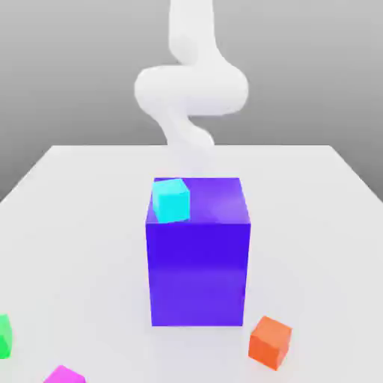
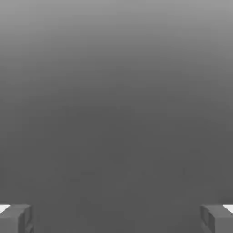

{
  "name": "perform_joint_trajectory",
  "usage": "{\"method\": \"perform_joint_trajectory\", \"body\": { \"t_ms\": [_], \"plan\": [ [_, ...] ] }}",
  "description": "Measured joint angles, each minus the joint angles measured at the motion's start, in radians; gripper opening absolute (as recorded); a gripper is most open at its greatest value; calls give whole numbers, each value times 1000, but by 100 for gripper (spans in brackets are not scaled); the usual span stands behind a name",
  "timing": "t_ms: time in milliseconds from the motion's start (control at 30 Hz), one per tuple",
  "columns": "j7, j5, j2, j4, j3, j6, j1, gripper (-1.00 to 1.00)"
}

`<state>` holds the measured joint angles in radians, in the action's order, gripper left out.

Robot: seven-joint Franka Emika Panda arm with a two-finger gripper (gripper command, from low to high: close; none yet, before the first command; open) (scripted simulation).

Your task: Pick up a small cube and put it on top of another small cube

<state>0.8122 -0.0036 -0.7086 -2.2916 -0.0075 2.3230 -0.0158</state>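
The small magenta-pink cube (image 1: 63,375) lies on the white table at the front edge, toward the exterior view's left. The small bright green cube (image 1: 4,336) sits just beyond it at the left border, partly cut off. The two are apart. In the hand view my gripper (image 2: 116,218) is open: its grey fingertips (image 2: 16,217) stand far apart with nothing between them, against plain grey. My white arm (image 1: 191,86) rises at the back of the table, behind the big block and far from both cubes.
A big purple-blue block (image 1: 197,269) stands mid-table with a small cyan cube (image 1: 171,200) on its top, near the left corner. A small orange cube (image 1: 269,341) lies in front of it, on the exterior view's right. The white table (image 1: 90,224) spreads around them.
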Motion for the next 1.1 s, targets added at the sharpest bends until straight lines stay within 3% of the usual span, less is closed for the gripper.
{"method": "perform_joint_trajectory", "body": {
  "t_ms": [500,1100],
  "plan": [
    [54,4,550,51,-71,139,-80,0],
    [38,113,1205,122,-98,341,-206,0]
  ]
}}
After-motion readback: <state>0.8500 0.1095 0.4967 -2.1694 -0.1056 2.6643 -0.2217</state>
